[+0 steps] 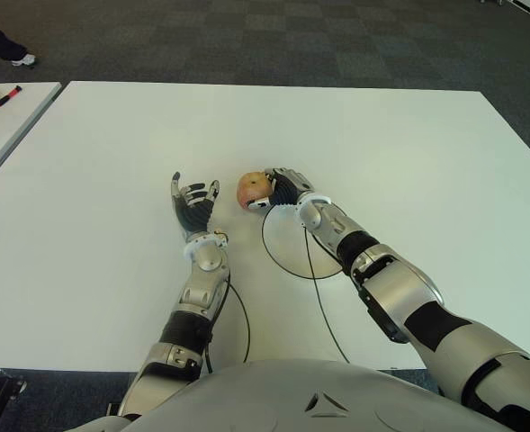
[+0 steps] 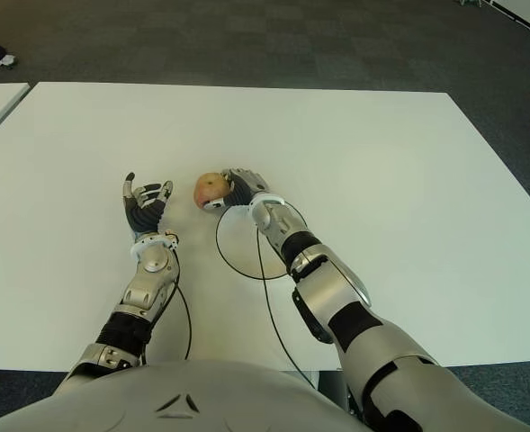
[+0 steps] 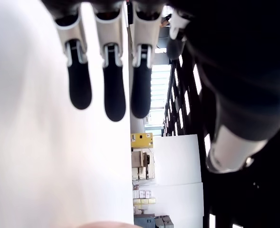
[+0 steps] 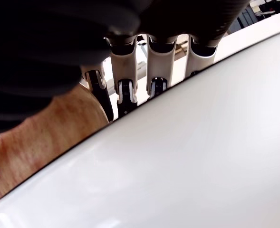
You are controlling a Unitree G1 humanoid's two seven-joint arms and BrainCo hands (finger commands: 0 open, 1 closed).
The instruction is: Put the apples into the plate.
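So: white table [image 1: 408,153] fills most of the eye views, dark carpet [image 1: 273,36] beyond its far edge. Second white table [image 1: 4,117] shows at about 10 o'clock, with a small marker [image 1: 8,94] on it; a person's shoe [image 1: 23,60] on the carpet behind that. Right arm reaches in from 5 o'clock toward table centre. White plate with a thin black rim lies on the table under the right wrist, near 6 o'clock from the apple. Right hand [image 1: 282,189] is at centre, fingers wrapped around the apple [image 1: 253,190] from its 3 o'clock side; right wrist view shows the fingers [image 4: 125,90] curled against the reddish-yellow skin, so it's gripping the apple. Apple sits at table level, can't tell if it touches the surface. Left hand [image 1: 193,205] is just at 9 o'clock of the apple, apart from it, palm facing up-ish, fingers [image 3: 105,90] extended and loose, holding nothing.
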